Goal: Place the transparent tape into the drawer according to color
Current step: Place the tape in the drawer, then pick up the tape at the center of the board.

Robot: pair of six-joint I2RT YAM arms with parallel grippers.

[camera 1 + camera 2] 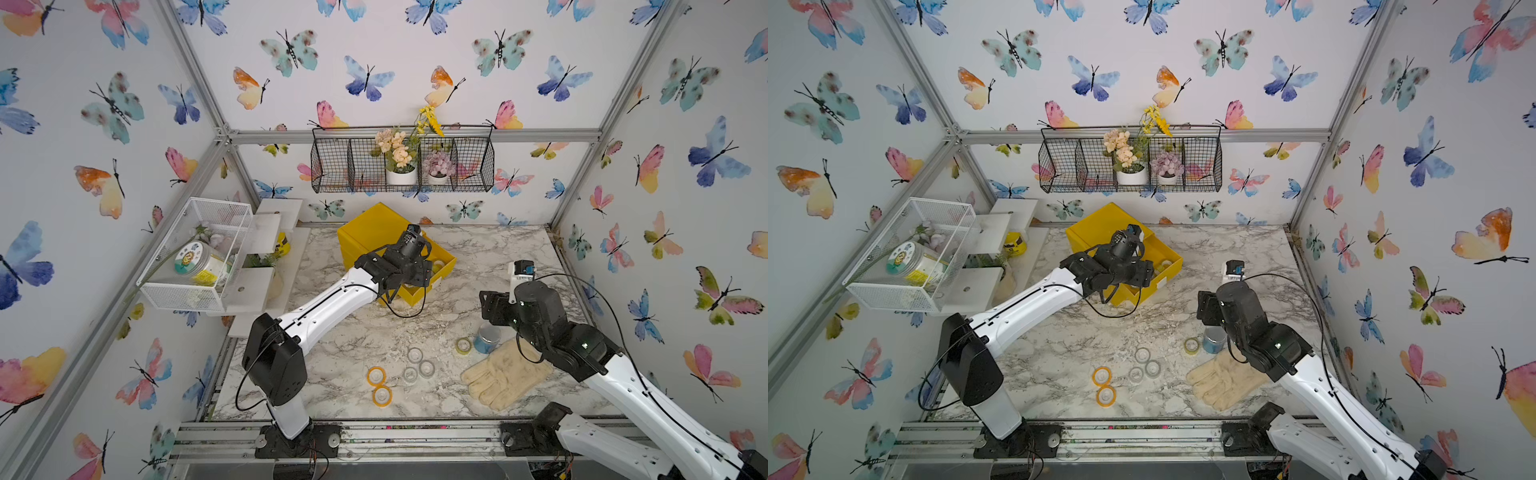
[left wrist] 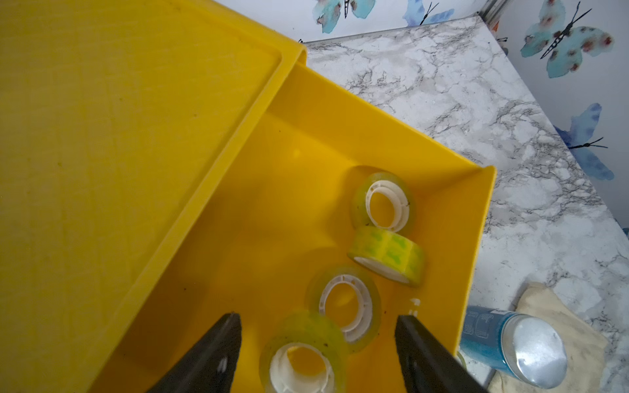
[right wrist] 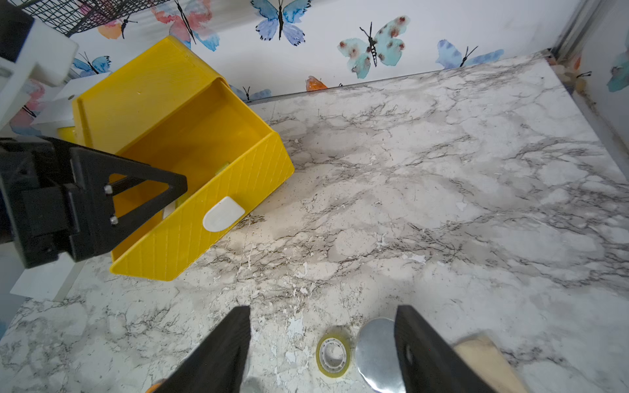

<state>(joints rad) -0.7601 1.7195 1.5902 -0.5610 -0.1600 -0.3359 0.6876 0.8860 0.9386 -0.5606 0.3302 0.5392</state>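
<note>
The yellow drawer (image 2: 476,238) stands pulled out of its yellow box (image 1: 374,226). My left gripper (image 2: 319,316) hangs over it, open, and a yellow-green roll of transparent tape (image 2: 308,328) lies loose and blurred below the gap, touching neither finger. Other yellow-green rolls lie in the drawer, one on edge (image 2: 388,253). On the table are two orange rolls (image 1: 369,376) (image 1: 375,396), three colourless rolls (image 1: 414,355), and one yellow-green roll (image 3: 320,357). My right gripper (image 3: 322,308) is open and empty above that last roll.
A blue tin with a silver top (image 1: 488,338) stands right beside the yellow-green roll, with a cream glove (image 1: 503,374) in front of it. White shelves and a mesh basket (image 1: 195,257) fill the table's left side. A wire basket of flowers (image 1: 403,166) hangs on the back wall.
</note>
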